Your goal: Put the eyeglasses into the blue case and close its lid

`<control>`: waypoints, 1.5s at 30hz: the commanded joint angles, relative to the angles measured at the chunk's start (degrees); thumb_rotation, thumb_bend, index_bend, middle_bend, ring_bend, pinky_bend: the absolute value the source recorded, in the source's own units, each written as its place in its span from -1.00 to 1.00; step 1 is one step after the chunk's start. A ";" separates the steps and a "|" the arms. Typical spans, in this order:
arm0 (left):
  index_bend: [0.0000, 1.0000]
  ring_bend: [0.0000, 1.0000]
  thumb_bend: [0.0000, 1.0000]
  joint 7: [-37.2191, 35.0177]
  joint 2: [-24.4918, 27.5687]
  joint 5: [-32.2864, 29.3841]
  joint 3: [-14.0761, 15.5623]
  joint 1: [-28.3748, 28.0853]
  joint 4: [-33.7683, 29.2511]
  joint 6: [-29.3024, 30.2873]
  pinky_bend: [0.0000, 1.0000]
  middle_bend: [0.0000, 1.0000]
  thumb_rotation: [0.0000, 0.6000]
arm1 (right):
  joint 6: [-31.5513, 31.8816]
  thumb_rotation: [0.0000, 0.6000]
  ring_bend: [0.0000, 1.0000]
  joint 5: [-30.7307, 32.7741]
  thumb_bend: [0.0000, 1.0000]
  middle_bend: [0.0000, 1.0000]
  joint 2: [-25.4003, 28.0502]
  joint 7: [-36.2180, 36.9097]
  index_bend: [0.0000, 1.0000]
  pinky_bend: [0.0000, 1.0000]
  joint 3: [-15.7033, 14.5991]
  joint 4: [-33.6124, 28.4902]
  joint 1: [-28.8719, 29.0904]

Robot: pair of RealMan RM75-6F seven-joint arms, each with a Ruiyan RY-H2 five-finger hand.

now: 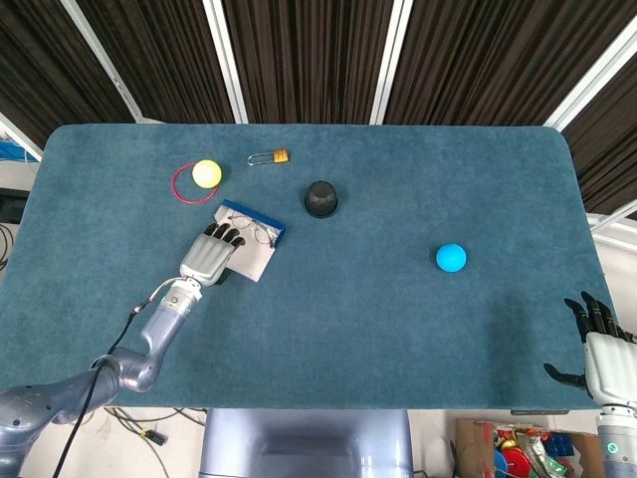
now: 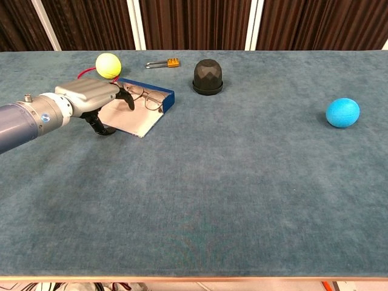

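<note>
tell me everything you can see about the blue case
The blue case lies open on the table's left rear part, a shallow blue tray with its pale flat lid folded out toward the robot. The thin-framed eyeglasses rest in the tray. The left hand reaches over the lid, fingertips near the glasses; contact is unclear.

We see the eyeglasses [image 2: 149, 98] lying in the open case [image 2: 140, 109] at the counter's [image 2: 242, 194] left rear; behind it a ball [image 2: 108, 65] and padlock [image 2: 163, 63], with a dome [image 2: 208, 77] to its right.
</note>
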 commanded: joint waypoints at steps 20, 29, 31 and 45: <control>-0.49 -0.85 -0.20 0.34 -3.19 2.35 -1.94 -1.07 4.61 1.40 -0.71 -0.70 1.00 | 0.12 1.00 -1.00 -0.12 -0.45 -1.00 0.00 0.12 -0.74 -0.54 0.03 -0.14 0.04; -0.39 -0.85 -0.18 3.42 -6.25 2.30 -4.87 -4.32 8.57 1.40 -0.71 -0.70 1.00 | 0.10 1.00 -1.00 0.07 -0.43 -1.00 0.09 0.06 -0.74 -0.54 0.04 -0.25 0.02; -0.36 -0.85 -0.18 3.94 -7.03 2.16 -5.56 -5.23 9.77 1.23 -0.71 -0.70 1.00 | 0.02 1.00 -1.00 0.17 -0.43 -1.00 0.15 0.14 -0.74 -0.54 0.04 -0.26 0.02; -0.16 -0.85 -0.13 2.61 -12.45 1.37 -7.79 -7.90 19.04 -0.14 -0.71 -0.69 1.00 | -0.23 1.00 -1.00 0.79 -0.43 -1.00 0.32 0.30 -0.74 -0.54 0.15 -0.41 0.03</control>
